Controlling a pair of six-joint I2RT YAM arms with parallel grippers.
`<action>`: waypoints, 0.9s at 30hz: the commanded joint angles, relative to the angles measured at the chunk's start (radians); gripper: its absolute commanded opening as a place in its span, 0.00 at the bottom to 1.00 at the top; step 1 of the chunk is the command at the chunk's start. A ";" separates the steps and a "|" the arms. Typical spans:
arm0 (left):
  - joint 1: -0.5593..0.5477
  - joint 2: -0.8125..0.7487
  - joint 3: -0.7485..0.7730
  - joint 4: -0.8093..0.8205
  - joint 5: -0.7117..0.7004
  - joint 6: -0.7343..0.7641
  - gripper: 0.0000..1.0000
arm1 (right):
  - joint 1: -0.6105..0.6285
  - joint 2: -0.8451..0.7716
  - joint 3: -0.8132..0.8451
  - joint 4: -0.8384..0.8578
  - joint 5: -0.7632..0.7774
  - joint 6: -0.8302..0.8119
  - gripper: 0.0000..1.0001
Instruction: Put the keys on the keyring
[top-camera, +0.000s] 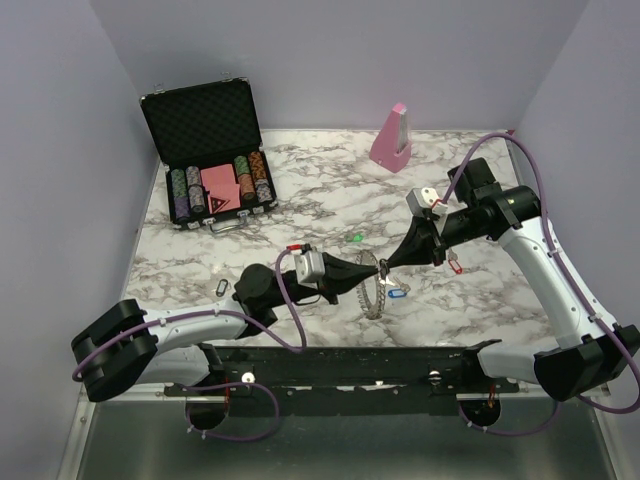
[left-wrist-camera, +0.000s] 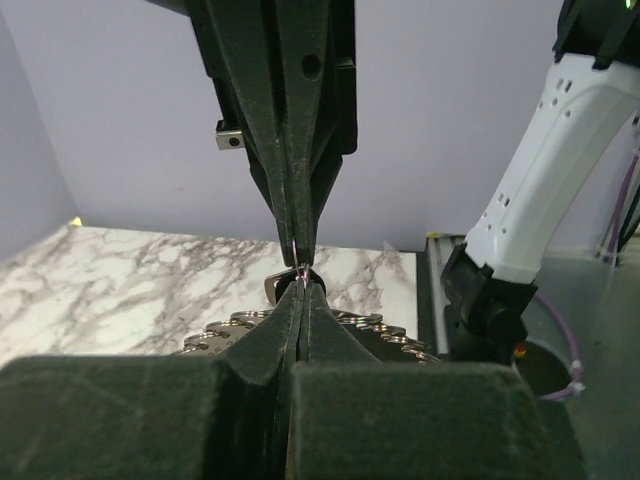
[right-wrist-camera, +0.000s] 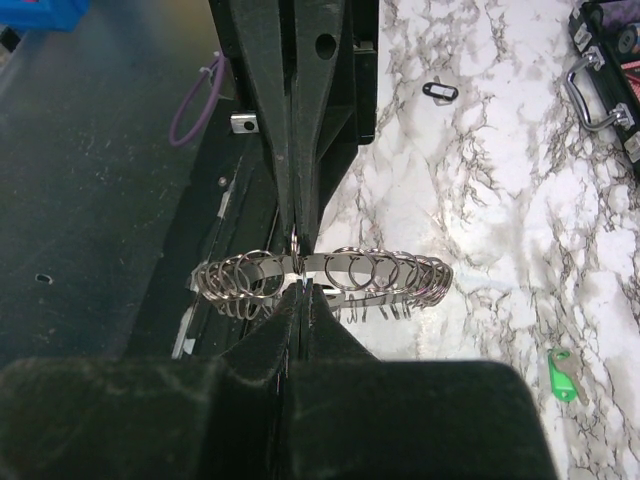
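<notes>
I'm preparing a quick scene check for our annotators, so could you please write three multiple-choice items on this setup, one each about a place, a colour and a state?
1. Where does the pink wedge block stand?
A) at the back of the table, right of the case
B) inside the case
C) at the front edge, between the arm bases

2. What colour is the lone key lying mid-table?
A) yellow
B) green
C) white

3. What state is the case in?
A) shut and latched
B) upside down
C) open, lid raised

Answers:
1 A, it stands at the far edge, apart from the case.
2 B, its tag is bright green against the marble.
3 C, rows of chips show inside.
</notes>
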 joint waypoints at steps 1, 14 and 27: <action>0.011 -0.041 -0.022 0.026 0.132 0.238 0.00 | 0.010 -0.021 0.005 -0.032 -0.022 -0.012 0.00; 0.043 -0.148 0.021 -0.267 0.140 0.416 0.00 | 0.020 -0.021 -0.007 -0.138 -0.010 -0.287 0.00; 0.042 -0.194 0.044 -0.332 0.072 0.372 0.00 | 0.036 0.015 -0.014 -0.138 0.126 -0.488 0.00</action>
